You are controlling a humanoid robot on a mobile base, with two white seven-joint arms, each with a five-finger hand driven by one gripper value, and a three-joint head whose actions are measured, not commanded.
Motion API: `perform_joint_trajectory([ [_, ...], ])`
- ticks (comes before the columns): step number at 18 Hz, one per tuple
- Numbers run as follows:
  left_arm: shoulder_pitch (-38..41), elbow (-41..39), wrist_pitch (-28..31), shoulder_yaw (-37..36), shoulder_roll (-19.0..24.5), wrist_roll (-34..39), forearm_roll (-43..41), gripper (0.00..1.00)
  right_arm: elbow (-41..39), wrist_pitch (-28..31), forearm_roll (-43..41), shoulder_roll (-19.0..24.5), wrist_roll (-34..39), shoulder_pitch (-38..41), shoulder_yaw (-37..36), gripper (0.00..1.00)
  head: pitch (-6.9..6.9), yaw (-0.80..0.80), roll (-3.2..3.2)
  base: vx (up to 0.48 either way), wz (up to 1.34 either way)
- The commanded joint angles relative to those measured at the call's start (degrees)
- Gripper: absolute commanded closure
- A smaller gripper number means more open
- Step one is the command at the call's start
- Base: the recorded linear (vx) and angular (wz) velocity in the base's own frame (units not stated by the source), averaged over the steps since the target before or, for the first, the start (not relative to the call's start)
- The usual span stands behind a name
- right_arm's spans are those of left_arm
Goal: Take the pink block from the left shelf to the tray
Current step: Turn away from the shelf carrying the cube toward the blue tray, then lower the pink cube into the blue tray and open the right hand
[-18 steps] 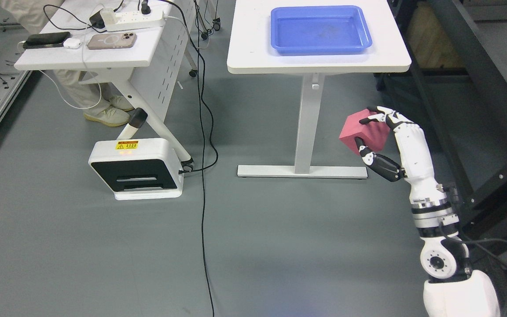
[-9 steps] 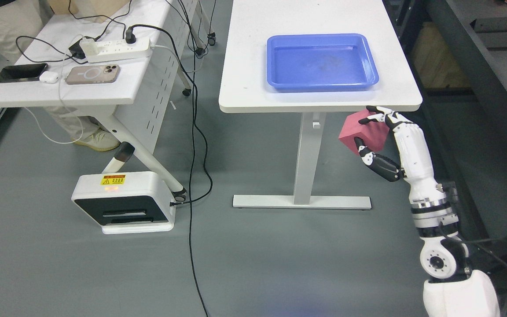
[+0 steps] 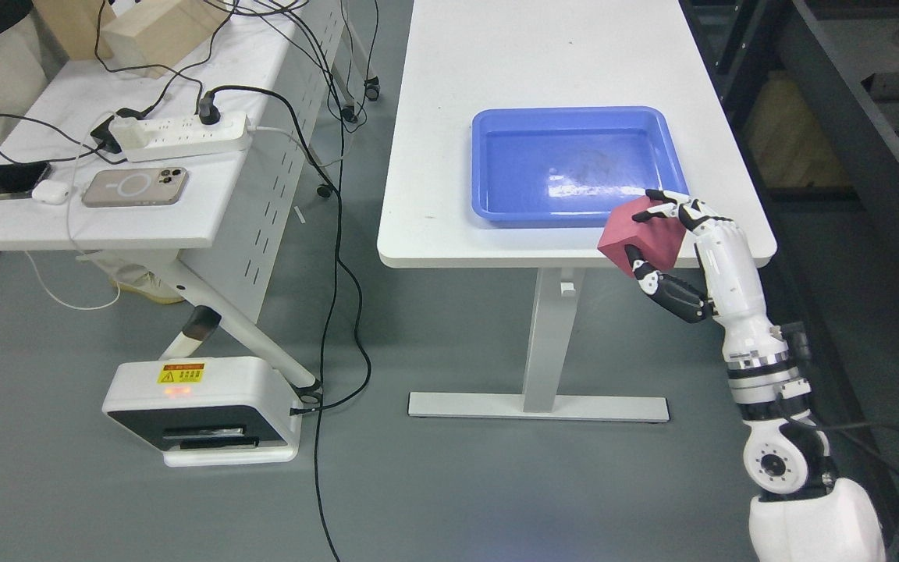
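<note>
Rising from the lower right corner, the robot's right arm reaches up and forward, and its right hand (image 3: 680, 254) grasps the pink block (image 3: 641, 236), with the thumb under the block's near face and the other fingers (image 3: 672, 204) curled over its top edge. The block is held in the air, tilted on a corner, at the near right edge of the white table (image 3: 449, 156), overlapping the near right corner of the blue tray (image 3: 488, 168) in the picture; whether it is over the tray or short of it cannot be told. The tray lies on the table's near half. To the left, a white box with a yellow warning label (image 3: 200, 410) sits on the grey floor. Beyond it, a second white table (image 3: 184, 226) carries a phone (image 3: 135, 187), an earbud case (image 3: 49, 192) and a power strip (image 3: 180, 134).
</note>
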Motion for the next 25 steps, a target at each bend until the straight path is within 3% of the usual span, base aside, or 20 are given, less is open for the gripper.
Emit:
perform_joint_trajectory([
  [1,-1.67,-1.00,-0.02,0.00,1.00,0.04,0.00,0.00,0.00,0.01,0.05,-1.00,0.73,-0.03,0.86,0.95,0.00,0.00,0.00,0.278,0.02],
  [7,-1.67,-1.00,-0.02,0.00,1.00,0.04,0.00,0.00,0.00,0.01,1.44,-1.00,3.37,-0.21,3.85,0.95,0.00,0.00,0.00,0.302,0.04],
  [18,-1.67,-1.00,-0.02,0.00,1.00,0.04,0.00,0.00,0.00,0.81,17.96,-1.00,6.54,-1.27,9.65,0.95,0.00,0.00,0.00,0.240,-0.01],
  [25,-1.67,-1.00,-0.02,0.00,1.00,0.04,0.00,0.00,1.23,0.01,21.31,-1.00,6.19,0.14,9.65,0.93,0.00,0.00,0.00,0.107,-0.03],
])
